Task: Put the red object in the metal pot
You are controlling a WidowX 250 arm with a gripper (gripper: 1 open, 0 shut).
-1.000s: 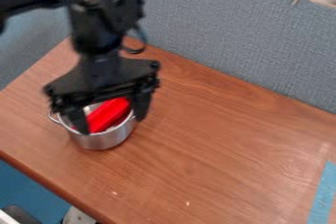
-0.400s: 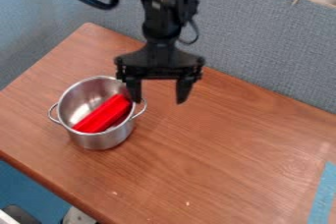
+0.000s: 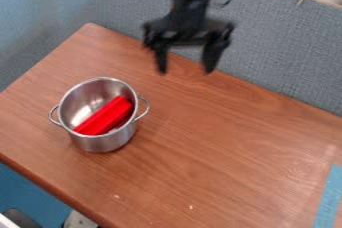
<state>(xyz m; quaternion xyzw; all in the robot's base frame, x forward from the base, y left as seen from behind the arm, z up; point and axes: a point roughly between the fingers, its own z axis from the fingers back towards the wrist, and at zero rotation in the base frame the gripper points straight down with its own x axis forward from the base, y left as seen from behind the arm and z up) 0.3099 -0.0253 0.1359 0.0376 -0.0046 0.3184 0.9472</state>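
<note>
Brown wooden table [image 3: 241, 162] filling most of the view, with a grey fabric partition [image 3: 267, 42] standing along its far edge. Over the far side of the tabletop, a black gripper [image 3: 187, 54], blurred, pointing down, its two fingers [image 3: 162, 56] spread wide with nothing between them. Well apart from it, near the left front of the table, the metal pot [image 3: 98, 117], upright, shiny, with small handles at its sides. Inside the pot, the red object [image 3: 104, 115], lying slanted across the bottom, one end up near the right rim.
</note>
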